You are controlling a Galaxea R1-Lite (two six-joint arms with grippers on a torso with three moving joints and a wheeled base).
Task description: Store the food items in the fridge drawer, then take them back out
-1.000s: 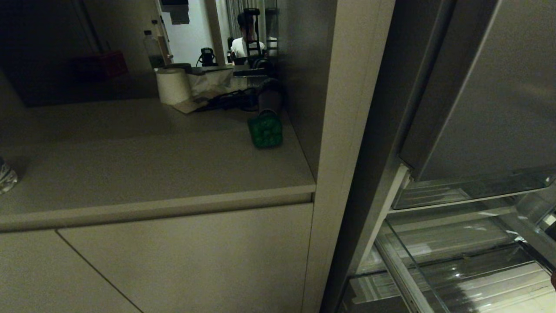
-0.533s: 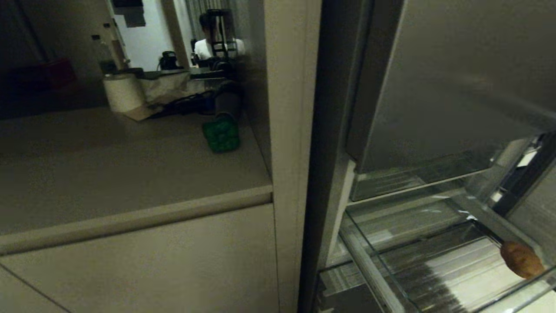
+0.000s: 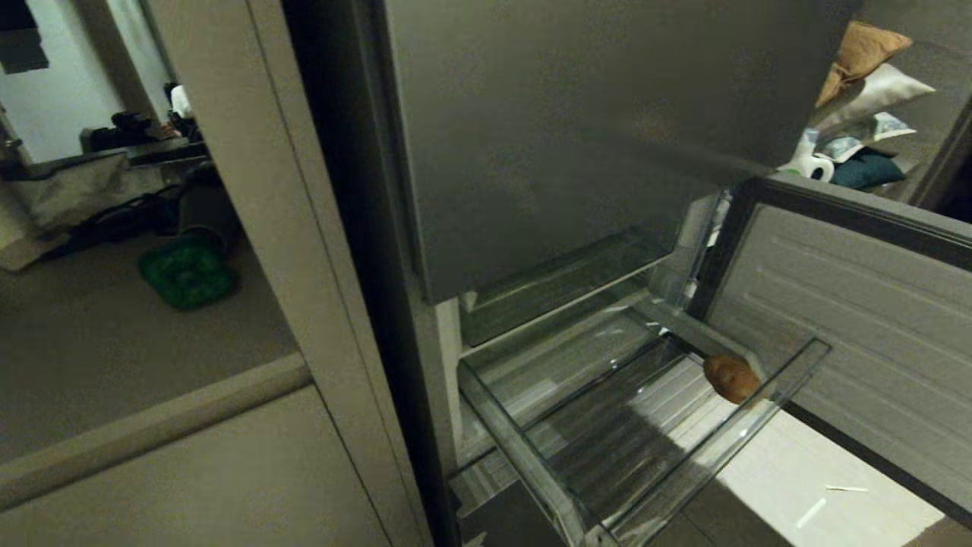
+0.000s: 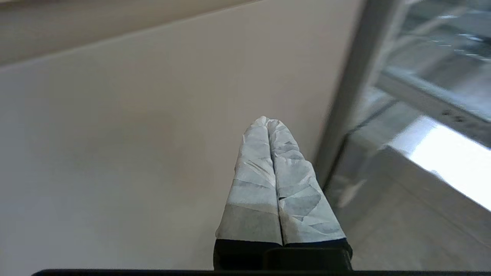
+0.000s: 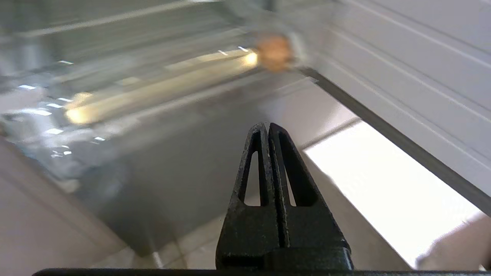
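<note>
1. The left gripper point(image 4: 268, 122) has its white, crinkled, tape-wrapped fingers pressed together on nothing, facing a smooth beige cabinet panel point(image 4: 134, 134).
2. The right gripper point(image 5: 265, 125), with black, ribbed, hollow triangular fingers, is closed tight and empty.
3. Ahead of that gripper lies the clear plastic fridge drawer point(image 3: 524, 425), pulled out, with a ribbed floor.
4. The rounded tan potato point(image 3: 731, 378) sits in the drawer's far right corner, well apart from the tips.
</note>
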